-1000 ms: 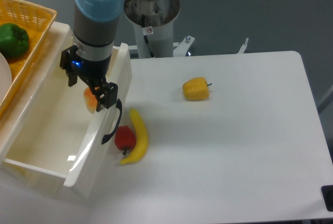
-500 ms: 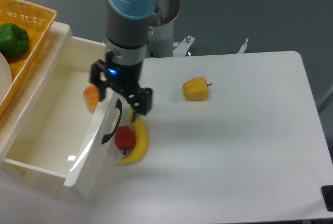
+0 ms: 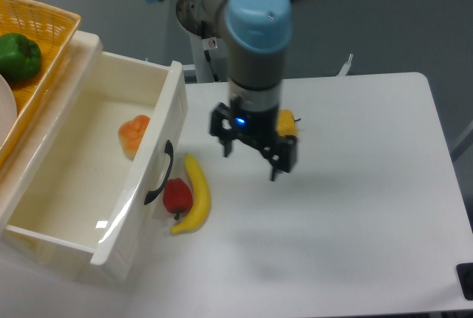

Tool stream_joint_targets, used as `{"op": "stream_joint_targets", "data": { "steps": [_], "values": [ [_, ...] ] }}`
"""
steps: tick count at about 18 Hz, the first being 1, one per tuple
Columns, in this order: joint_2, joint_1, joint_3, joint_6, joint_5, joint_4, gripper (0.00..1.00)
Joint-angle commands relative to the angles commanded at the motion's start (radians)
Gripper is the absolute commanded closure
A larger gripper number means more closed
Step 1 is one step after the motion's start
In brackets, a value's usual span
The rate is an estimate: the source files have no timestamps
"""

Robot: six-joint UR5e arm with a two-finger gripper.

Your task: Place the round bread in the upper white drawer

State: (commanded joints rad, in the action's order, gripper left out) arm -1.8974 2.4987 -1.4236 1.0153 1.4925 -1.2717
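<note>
1. The small pale orange-peach round bread (image 3: 133, 132) lies inside the large glossy white plastic upper drawer (image 3: 66, 185), on its floor near the front panel that carries the dark curved handle (image 3: 159, 174); the drawer stands pulled open.
2. The two-finger gripper (image 3: 253, 157) hangs over the white tabletop (image 3: 347, 207), well apart from the drawer, its fingers spread with nothing between them.
3. Partly hidden behind the gripper lies a yellow bell pepper (image 3: 288, 122); a yellow banana (image 3: 196, 194) and a red pepper (image 3: 177, 195) lie just beside the drawer front.
4. A yellow woven basket (image 3: 44, 44) holding a green pepper (image 3: 18, 56) sits at the upper left.
5. Judged step: placement appears complete, the bread resting in its target.
6. Judged next move: none on the bread is needed; any withdrawal should clear the bell pepper well below the fingers.
</note>
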Motion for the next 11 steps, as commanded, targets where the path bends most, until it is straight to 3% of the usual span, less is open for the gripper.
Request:
{"op": "stream_joint_targets", "data": {
  "steps": [4, 11],
  "values": [
    [-0.071, 0.032, 0.023, 0.169, 0.060, -0.024, 0.00],
    [-0.182, 0.071, 0.083, 0.227, 0.061, -0.020, 0.00]
  ]
}}
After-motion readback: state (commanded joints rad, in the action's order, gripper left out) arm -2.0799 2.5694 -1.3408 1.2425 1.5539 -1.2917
